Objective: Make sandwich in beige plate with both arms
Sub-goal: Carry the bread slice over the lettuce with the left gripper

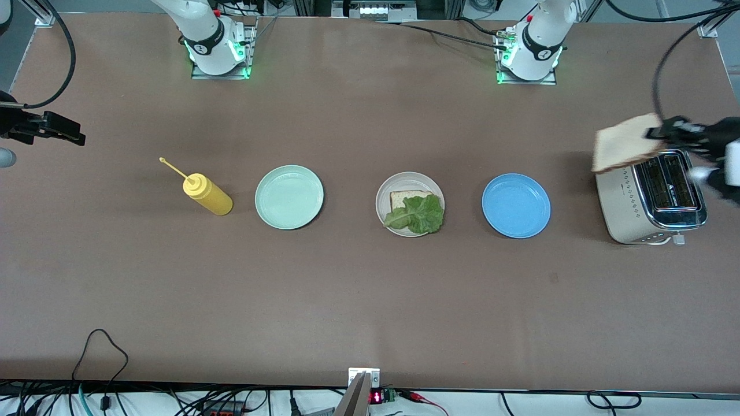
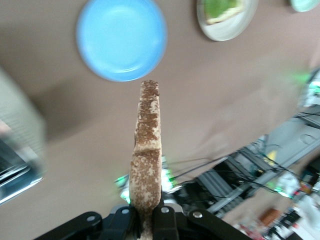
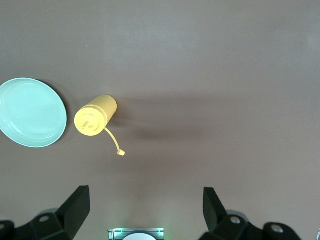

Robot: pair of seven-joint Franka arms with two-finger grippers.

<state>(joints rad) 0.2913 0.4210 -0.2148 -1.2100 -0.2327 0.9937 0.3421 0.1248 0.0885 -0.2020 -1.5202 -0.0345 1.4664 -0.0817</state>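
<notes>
Left gripper [image 2: 147, 222] is up in the air over the cream-and-chrome two-slot toaster [image 1: 650, 199] at the left arm's end of the brown counter [image 1: 370, 300], jaws clamped on a square slice of pale bread with brown crust [image 1: 627, 149] (seen edge-on from the left wrist, crust up).

The round pale beige plate [image 1: 381, 196] sits mid-counter w/ another pale bread slice [image 1: 404, 197] lying flat in it and a ruffled green lettuce leaf [image 1: 417, 215] on top, covering most of the slice; leaf spills toward the plate's 6 o'clock rim.

Round blue plate [image 1: 515, 205] is beside it toward the left arm's end, round mint-green plate [image 1: 289, 197] toward the right arm's end, then a yellow plastic squeeze bottle [image 1: 207, 194] standing upright, nozzle twd 10 o'clock in the front view.

Right gripper [image 3: 145, 205] hangs over bare counter nr the right arm's end, waiting, jaws wide apart & holding nothing
</notes>
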